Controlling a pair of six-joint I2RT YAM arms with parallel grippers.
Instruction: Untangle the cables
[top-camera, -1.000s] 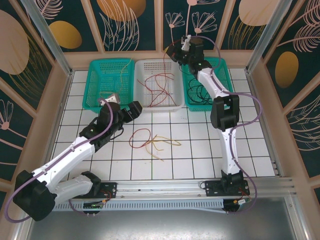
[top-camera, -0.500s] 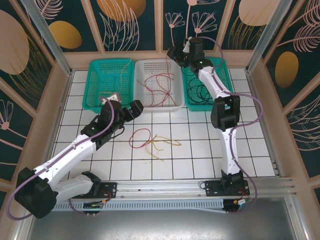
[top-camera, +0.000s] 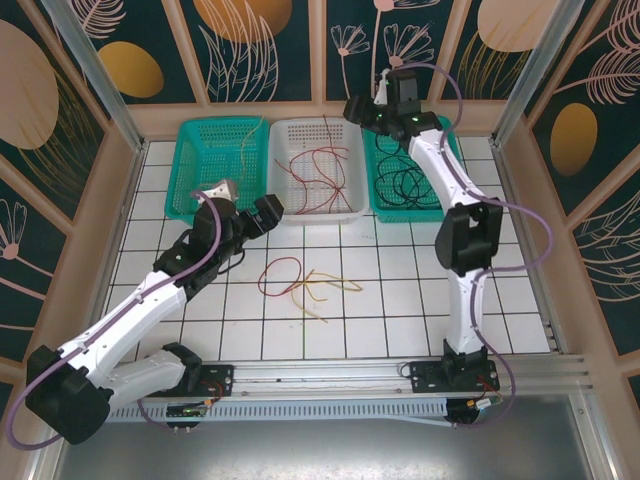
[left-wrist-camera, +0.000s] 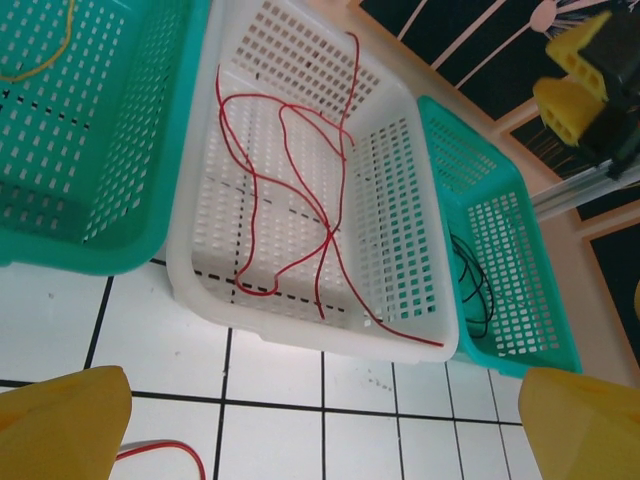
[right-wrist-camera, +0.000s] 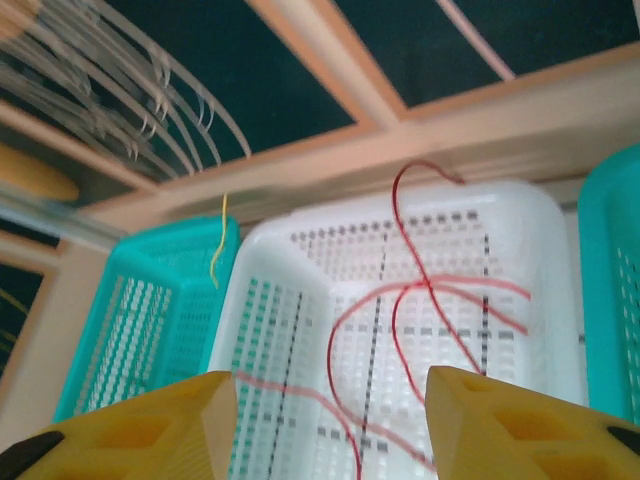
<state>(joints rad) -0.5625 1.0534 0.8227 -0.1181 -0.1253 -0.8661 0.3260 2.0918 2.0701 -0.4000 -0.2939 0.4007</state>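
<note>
The white tiled surface is closed in by patterned walls, with three baskets in a row at its far edge. Your left gripper hangs over the tiles just before the white basket, its fingers wide apart with nothing between them. Your right gripper is high at the far rim of the same basket, its fingers also apart and empty. Outward from them, the red cables lie in the white basket, a pale yellow cable in the left green basket, and a black cable in the right green basket. What is left to sort, I judge, is the red loop and the pale yellow strands lying together on the middle tiles. Be careful: where they seem to cross, a grip may take both colours and pull the tangle tighter. One red end lies over the near rim of the white basket, so a passing finger may catch it and drag that cable out. The right arm has the wooden frame close behind it and little room there. Bare tiles on both sides of the tangle give you space to spread the strands.
</note>
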